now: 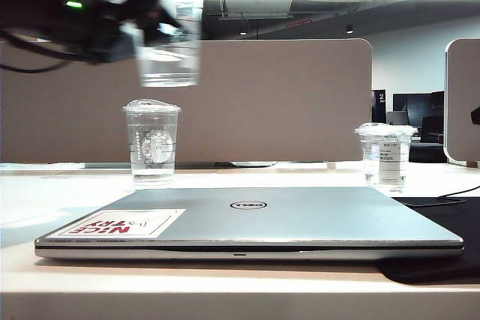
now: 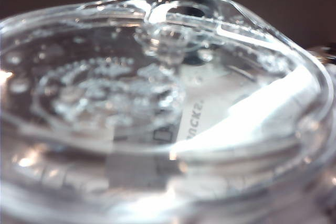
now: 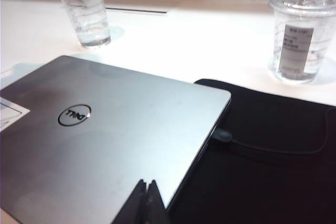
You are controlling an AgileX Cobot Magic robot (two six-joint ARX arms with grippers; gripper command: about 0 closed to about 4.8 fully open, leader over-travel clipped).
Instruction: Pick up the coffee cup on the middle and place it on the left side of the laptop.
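The exterior view shows the left gripper [image 1: 150,13] raised high at the upper left, its jaws clamped around the coffee cup [image 1: 171,31], which hangs in the air well above the desk [image 1: 300,177]. The cup is blurred there and its upper rim nears the frame edge. The closed laptop [image 1: 251,222] lies on the desk below and to the right of the held cup, with the red-and-white sticker [image 1: 124,222] on its lid.

The left wrist view is filled by the coffee cup's flat clear lid [image 2: 157,77] at very close range; the gripper's own fingers cannot be made out in it, and a white label [image 2: 220,114] shows through the plastic, its print partly readable.

The right wrist view alone shows the right gripper [image 3: 147,203], its fingers pressed together and holding nothing, poised over the laptop's lid beside a black mat [image 3: 262,150]. A cable [image 3: 273,148] runs across that mat.

A domed-lid cup [image 1: 152,144] stands behind the laptop's left part, a labelled cup [image 1: 385,154] behind its right.
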